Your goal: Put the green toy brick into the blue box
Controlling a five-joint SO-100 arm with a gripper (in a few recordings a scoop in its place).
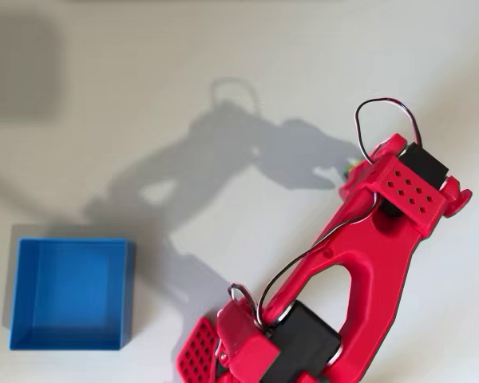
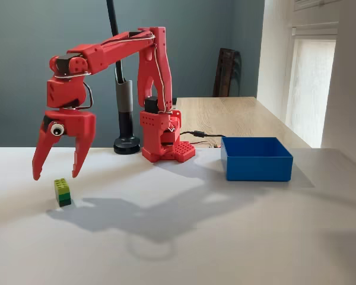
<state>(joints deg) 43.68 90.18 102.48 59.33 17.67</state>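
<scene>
The green toy brick stands upright on the white table, lime layer on top, at the left of the fixed view. My red gripper hangs just above and slightly behind it, jaws open and pointing down, with nothing between them. Seen from overhead, the arm's wrist covers the gripper, and a sliver of the green toy brick peeks out at its left edge. The blue box sits empty far to the right in the fixed view, and at the lower left overhead.
The arm's red base stands at the back of the table, with a black pole on a round foot beside it. A wooden desk lies behind. White tabletop stretches between brick and box.
</scene>
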